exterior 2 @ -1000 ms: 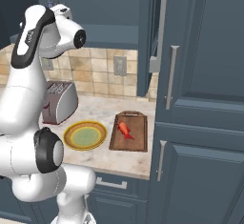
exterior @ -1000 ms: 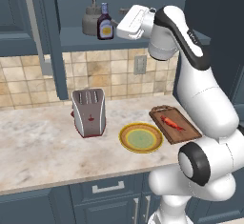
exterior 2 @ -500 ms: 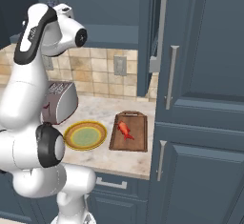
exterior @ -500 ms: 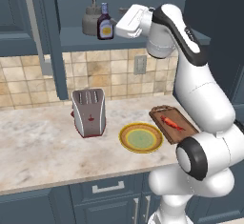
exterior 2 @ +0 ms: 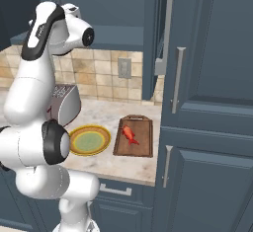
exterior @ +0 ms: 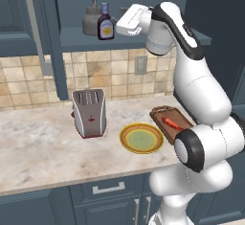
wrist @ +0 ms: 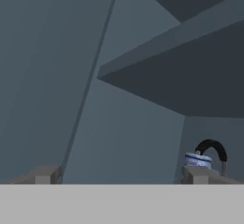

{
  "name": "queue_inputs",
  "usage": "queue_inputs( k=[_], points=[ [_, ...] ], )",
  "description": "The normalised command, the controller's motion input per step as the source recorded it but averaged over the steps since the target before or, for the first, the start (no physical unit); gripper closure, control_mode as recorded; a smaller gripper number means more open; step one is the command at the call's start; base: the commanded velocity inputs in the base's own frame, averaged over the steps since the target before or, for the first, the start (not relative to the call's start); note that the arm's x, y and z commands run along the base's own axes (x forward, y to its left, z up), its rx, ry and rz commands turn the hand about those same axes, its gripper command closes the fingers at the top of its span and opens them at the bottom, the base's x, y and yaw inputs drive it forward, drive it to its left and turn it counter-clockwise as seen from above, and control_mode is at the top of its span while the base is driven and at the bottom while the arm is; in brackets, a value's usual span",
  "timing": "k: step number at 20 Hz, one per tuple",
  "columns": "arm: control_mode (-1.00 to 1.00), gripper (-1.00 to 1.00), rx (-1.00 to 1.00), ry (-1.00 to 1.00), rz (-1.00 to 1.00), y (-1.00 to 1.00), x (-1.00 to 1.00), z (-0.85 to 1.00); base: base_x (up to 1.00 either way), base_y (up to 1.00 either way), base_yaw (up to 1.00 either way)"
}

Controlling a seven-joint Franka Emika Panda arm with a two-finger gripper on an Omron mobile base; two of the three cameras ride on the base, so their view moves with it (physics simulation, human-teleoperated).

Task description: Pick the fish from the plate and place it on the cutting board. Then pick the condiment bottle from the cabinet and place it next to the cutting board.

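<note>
The red-orange fish [exterior: 171,122] [exterior 2: 130,134] lies on the dark wooden cutting board [exterior: 159,113] [exterior 2: 141,146], to the right of the bare yellow-rimmed plate [exterior: 125,132] [exterior 2: 74,145]. The dark condiment bottle [exterior: 105,27] stands on the open shelf of the wall cabinet [exterior: 72,40], in front of a grey kettle [exterior: 90,23]. My gripper [exterior: 119,27] is up at shelf height, just right of the bottle and apart from it. In the hand view the gripper [wrist: 120,178] is open and holds nothing; a blue-grey cap [wrist: 198,160] shows by the right fingertip.
A silver and red toaster [exterior: 89,113] [exterior 2: 66,102] stands on the counter left of the plate. The cabinet door [exterior: 45,32] hangs open to the left of the shelf. A tall blue-grey cabinet [exterior 2: 207,127] bounds the counter on the right.
The hand has moved a little left along the shelf, closer to the bottle. The fish, board and plate have not moved. The jaws stay open.
</note>
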Motion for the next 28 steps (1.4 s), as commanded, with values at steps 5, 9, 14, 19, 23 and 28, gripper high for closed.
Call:
queue_inputs(
  k=[5, 9, 14, 19, 23, 28],
  points=[
    [-1.0, -1.0, 0.0, 0.05, 0.0, 0.0, 0.16, 0.0, 0.0, 0.0, 0.0],
    [-1.0, -1.0, 0.0, 0.07, -0.01, 0.0, 0.18, 0.0, 0.0, 0.0, 0.0],
    [-1.0, -1.0, 0.01, 0.05, -0.01, 0.0, 0.11, 0.0, 0.0, 0.0, 0.0],
    [-1.0, -1.0, 0.0, 0.03, 0.0, 0.03, 0.03, 0.0, 0.0, 0.0, 0.0],
    [-1.0, -1.0, 0.0, 0.01, 0.0, 0.09, 0.0, 0.0, 0.0, 0.0, 0.0],
    [-1.0, -1.0, 0.0, 0.0, 0.0, 0.1, 0.01, 0.0, 0.0, 0.0, 0.0]
  ],
)
